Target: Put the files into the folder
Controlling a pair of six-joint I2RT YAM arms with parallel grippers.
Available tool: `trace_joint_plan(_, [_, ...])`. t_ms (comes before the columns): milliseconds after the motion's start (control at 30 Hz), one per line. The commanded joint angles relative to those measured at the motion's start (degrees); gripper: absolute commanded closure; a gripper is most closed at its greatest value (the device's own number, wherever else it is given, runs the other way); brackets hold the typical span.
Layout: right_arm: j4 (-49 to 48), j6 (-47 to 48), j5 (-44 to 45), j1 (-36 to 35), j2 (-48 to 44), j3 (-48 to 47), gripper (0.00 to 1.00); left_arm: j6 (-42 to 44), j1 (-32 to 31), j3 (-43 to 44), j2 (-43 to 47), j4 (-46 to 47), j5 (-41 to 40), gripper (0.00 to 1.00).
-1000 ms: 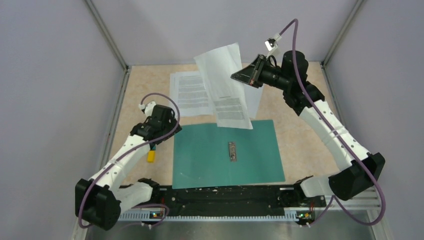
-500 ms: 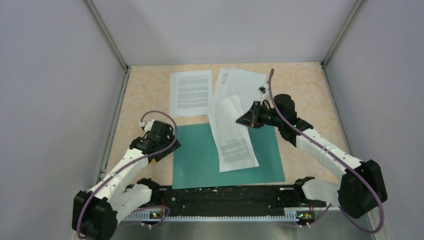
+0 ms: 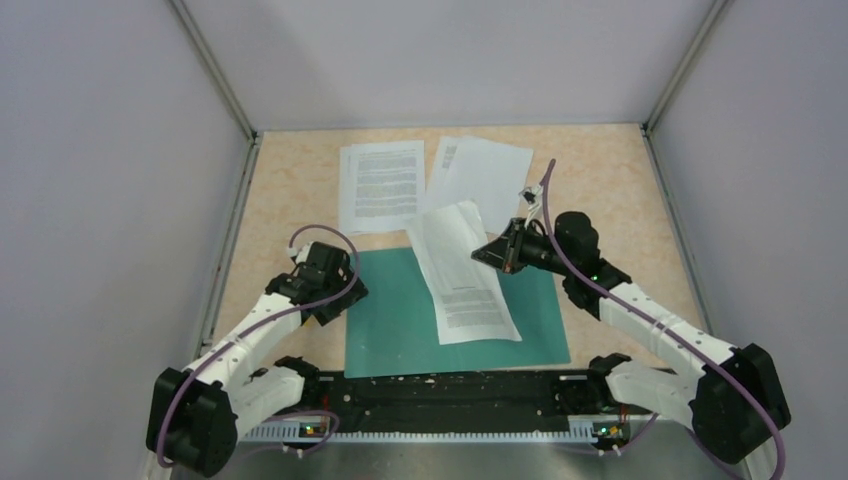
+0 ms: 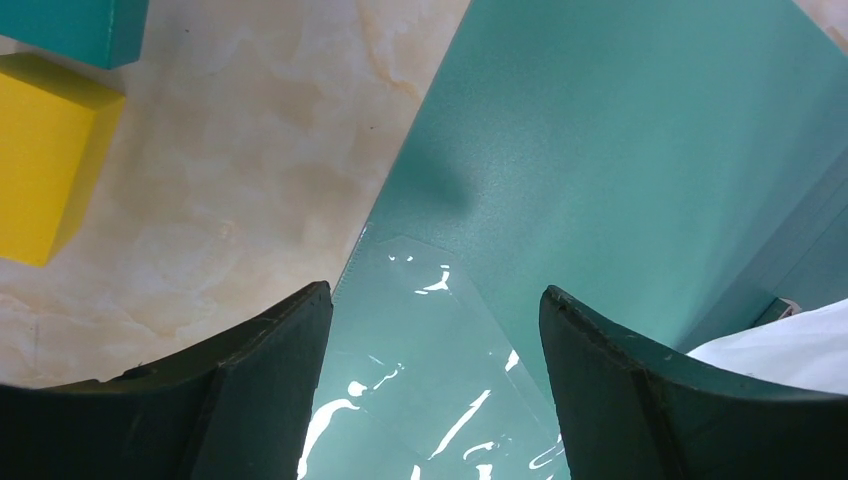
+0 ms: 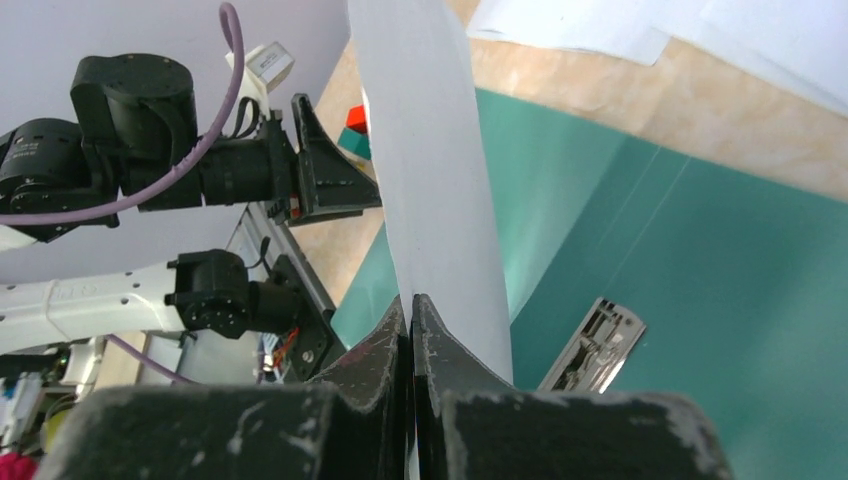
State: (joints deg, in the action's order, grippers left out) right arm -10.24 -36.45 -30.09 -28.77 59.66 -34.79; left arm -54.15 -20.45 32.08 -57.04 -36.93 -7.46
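Observation:
The teal-green folder (image 3: 400, 320) lies open and flat at the table's near middle; its metal fastener (image 5: 592, 345) shows in the right wrist view. My right gripper (image 3: 492, 252) is shut on the right edge of a white printed sheet (image 3: 465, 275), which hangs curved over the folder (image 5: 700, 260), its lower end in the air. In the right wrist view the sheet (image 5: 435, 180) rises from the closed jaws. Other sheets (image 3: 382, 185) (image 3: 490, 172) lie at the back. My left gripper (image 3: 335, 300) is open and empty over the folder's left edge (image 4: 600, 150), above a clear inner pocket (image 4: 430, 380).
A yellow block (image 4: 45, 160) and a teal block (image 4: 75, 25) lie on the beige table (image 3: 300, 190) left of the folder. Grey walls close in the left, right and back. The arms' base rail (image 3: 440, 390) runs along the near edge.
My right gripper has come down and toward the near side with the sheet, from high above the back papers to low over the folder. My left gripper has moved slightly toward the folder's left edge.

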Motion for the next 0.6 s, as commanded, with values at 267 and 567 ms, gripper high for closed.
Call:
trace_joint_plan(267, [-10.5,-6.81,3.67,-5.23,0.46,4.89,1.0,-0.62,0.15,-0.44,0.33,1.42,-2.29,0.18])
trace_joint_plan(567, [-13.97,-9.72,7.74,-6.21,0.93,7.67,1.0,-0.25,0.22,-1.28,0.36,1.68,-2.81,0.17])
